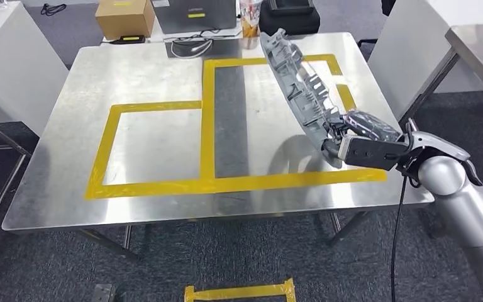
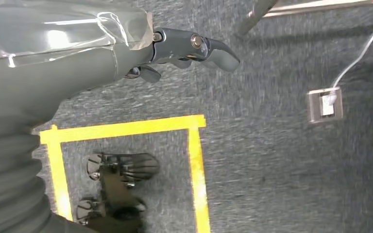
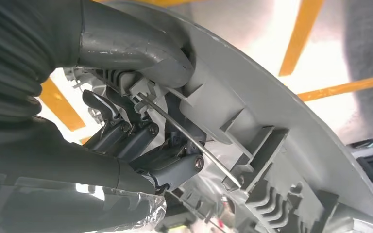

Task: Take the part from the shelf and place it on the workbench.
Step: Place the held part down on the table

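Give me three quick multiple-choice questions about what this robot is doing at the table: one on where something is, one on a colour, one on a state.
1. Where is the grey part?
A. Lying flat in the left taped box
B. Held up over the right side of the workbench
C. On the floor

2. What colour is the tape marking the workbench?
A. Yellow
B. Blue
C. White

3. What is the left hand doing?
A. Gripping the part
B. Pressing on the table
C. Holding nothing, hanging above the carpet

Answers:
1 B, the right hand grips its lower end and it slants up above the tabletop.
2 A, the outlined boxes are yellow strips.
3 C, the left wrist view shows its fingers with nothing in them over grey carpet.
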